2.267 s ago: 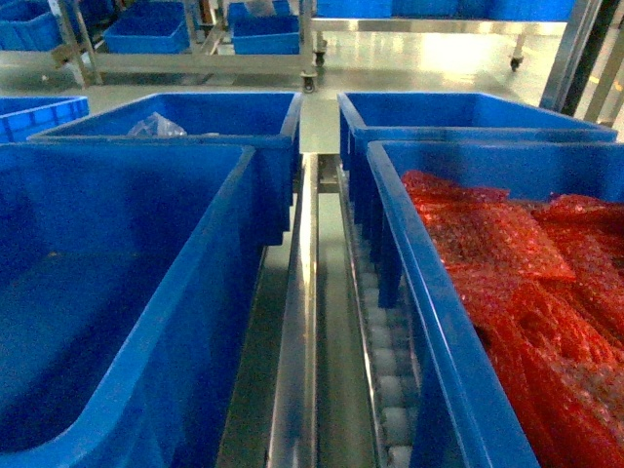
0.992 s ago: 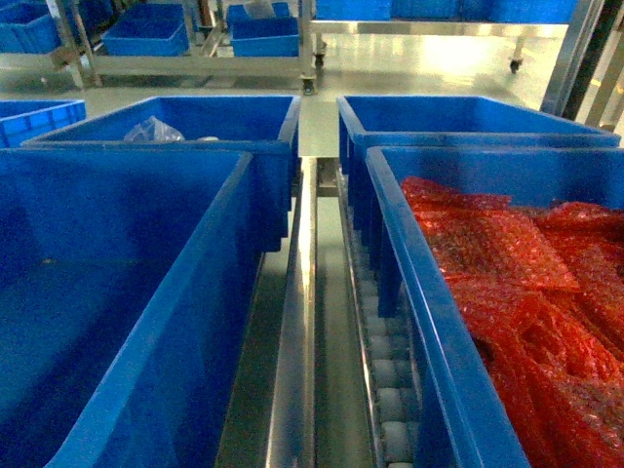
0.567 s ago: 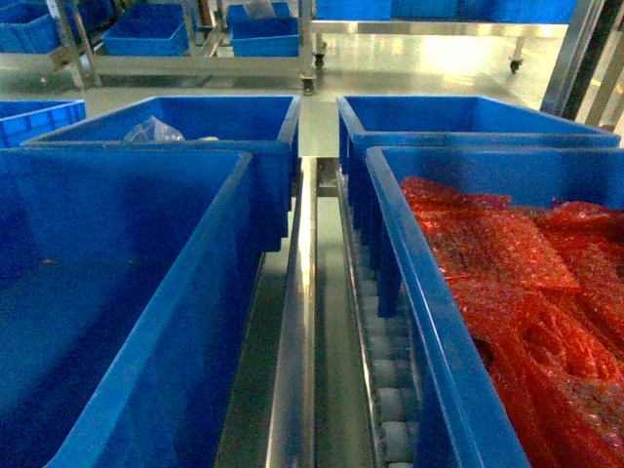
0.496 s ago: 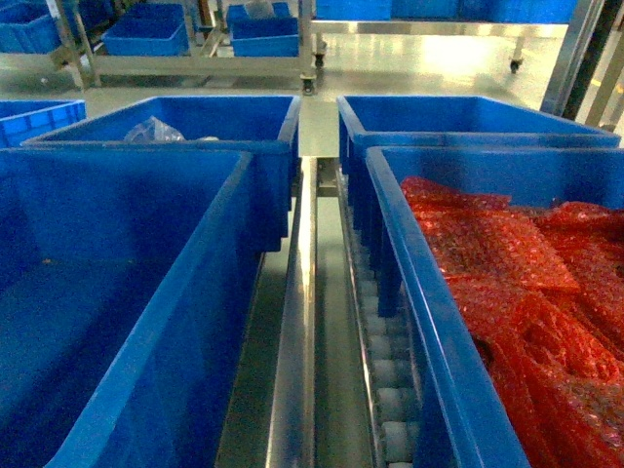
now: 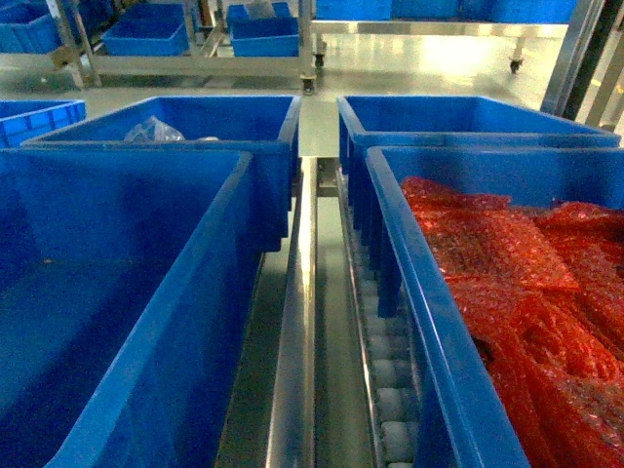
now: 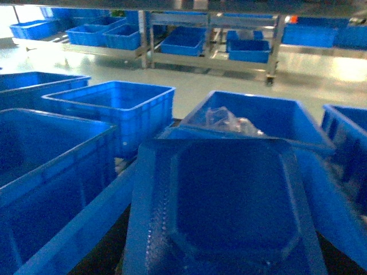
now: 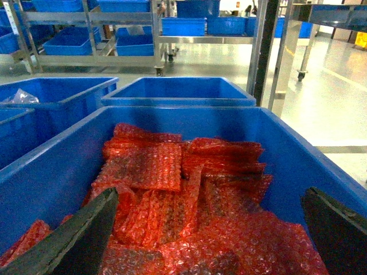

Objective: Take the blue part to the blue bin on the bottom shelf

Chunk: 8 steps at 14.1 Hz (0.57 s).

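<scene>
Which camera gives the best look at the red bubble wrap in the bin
The right wrist view: it looks into the bin, with the red bubble wrap filling the lower part of the frame between the open gripper fingers. The head view shows it at an angle, cut off. The left wrist view misses it.

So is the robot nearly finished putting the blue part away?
Not yet. Done, probably: the blue part fills the left wrist view right by the camera, so it looks picked up, though that gripper is hidden. In hand: carrying it. Left: dropping it in; the near left bin looks empty. The right gripper is open.
</scene>
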Tool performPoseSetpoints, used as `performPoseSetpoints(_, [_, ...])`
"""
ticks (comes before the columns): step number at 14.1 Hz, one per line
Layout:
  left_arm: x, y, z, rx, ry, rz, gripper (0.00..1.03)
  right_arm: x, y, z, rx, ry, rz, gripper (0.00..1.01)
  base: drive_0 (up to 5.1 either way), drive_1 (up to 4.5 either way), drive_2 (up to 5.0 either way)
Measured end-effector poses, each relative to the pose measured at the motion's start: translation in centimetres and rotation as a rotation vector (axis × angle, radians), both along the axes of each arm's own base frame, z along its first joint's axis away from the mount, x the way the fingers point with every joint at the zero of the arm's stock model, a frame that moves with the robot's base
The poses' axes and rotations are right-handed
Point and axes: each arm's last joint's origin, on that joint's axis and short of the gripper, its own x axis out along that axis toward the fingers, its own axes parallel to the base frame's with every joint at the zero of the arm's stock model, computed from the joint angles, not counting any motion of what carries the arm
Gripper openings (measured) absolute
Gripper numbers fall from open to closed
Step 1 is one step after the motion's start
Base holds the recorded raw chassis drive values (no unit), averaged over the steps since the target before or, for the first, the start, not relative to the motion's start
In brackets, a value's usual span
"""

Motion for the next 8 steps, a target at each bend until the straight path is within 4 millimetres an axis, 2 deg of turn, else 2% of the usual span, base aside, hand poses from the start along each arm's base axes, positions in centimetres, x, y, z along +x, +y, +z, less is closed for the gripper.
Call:
performPoseSetpoints(1, [0.0,-0.1,-0.3,0.022,0.030,0.020,0.43,0.0,0.0,0.0,0.000,0.000,0.000,0.98,0.0,0.00,0.0])
performPoseSetpoints(2, [1.0,-1.0,-0.1,0.012,0.019,-0.022,0.43,0.0,0.0,0.0,0.000,0.000,0.000,0.98,0.0,0.00,0.0])
performPoseSetpoints(3, [2.4,-1.6,-0.1,0.016,0.023,-0.057,0.43,0.0,0.0,0.0,0.000,0.000,0.000,0.98,0.0,0.00,0.0])
performPoseSetpoints(5, [6.4,-2.4,0.1,0.006,0.035,-0.110,0.43,0.0,0.0,0.0,0.000,0.000,0.000,0.98,0.0,0.00,0.0])
performPoseSetpoints(6, [8.8,-2.8,-0.8,0.000,0.101,-0.136,0.53,0.0,0.0,0.0,0.000,0.000,0.000,0.98,0.0,0.00,0.0])
performPoseSetpoints(8, [9.5,-3.0,-2.7,0.017,0.198,-0.138,0.76,0.0,0.0,0.0,0.000,0.000,0.000,0.98,0.0,0.00,0.0])
